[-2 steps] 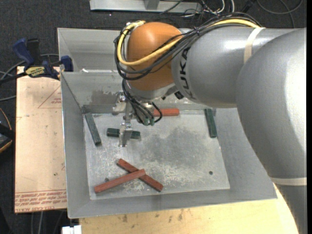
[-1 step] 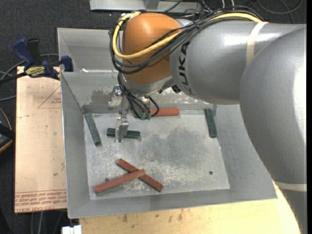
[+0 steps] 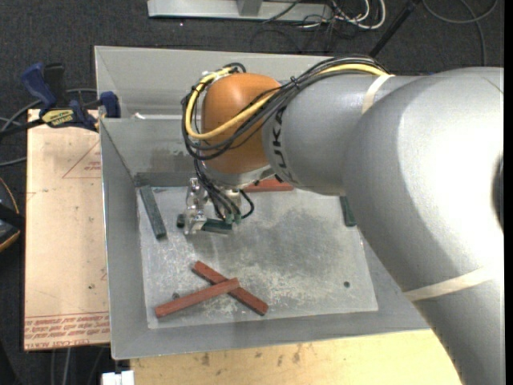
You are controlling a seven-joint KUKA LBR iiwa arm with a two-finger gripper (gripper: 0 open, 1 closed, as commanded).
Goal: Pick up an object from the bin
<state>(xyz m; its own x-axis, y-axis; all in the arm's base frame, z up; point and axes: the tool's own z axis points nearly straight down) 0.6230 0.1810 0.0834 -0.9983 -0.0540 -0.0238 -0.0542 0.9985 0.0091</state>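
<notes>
Along the left of the bin [image 3: 120, 215], a grey-green bar [image 3: 151, 212] lay flat on the floor close to the left wall. It ran from far to near, and we judged its free right side open to a grasp.

Just right of it the pincer [image 3: 200, 219] hung low over the far-left part of the floor, pointing down. A small dark green piece [image 3: 218, 226] sat at its tip. We could not tell whether the pincer was apart or together, nor whether that piece was gripped, merely touched, or part of the robot. We took the bar and that piece as the likeliest things to be picked, being nearest.

Nearer to us, two red-brown bars lay crossed: a long one [image 3: 184, 301] slanting up to the right, and a second [image 3: 210, 274] laid against it. They were well apart from the pincer.

Above, the orange cover [image 3: 232, 127] and the arm [image 3: 361, 135] reached in from the right. They hid much of the far floor, where a red piece [image 3: 268, 186] peeked out. By the right wall lay a dark bar [image 3: 346, 212], half covered by the arm and, in our judgement, awkward to reach.
</notes>
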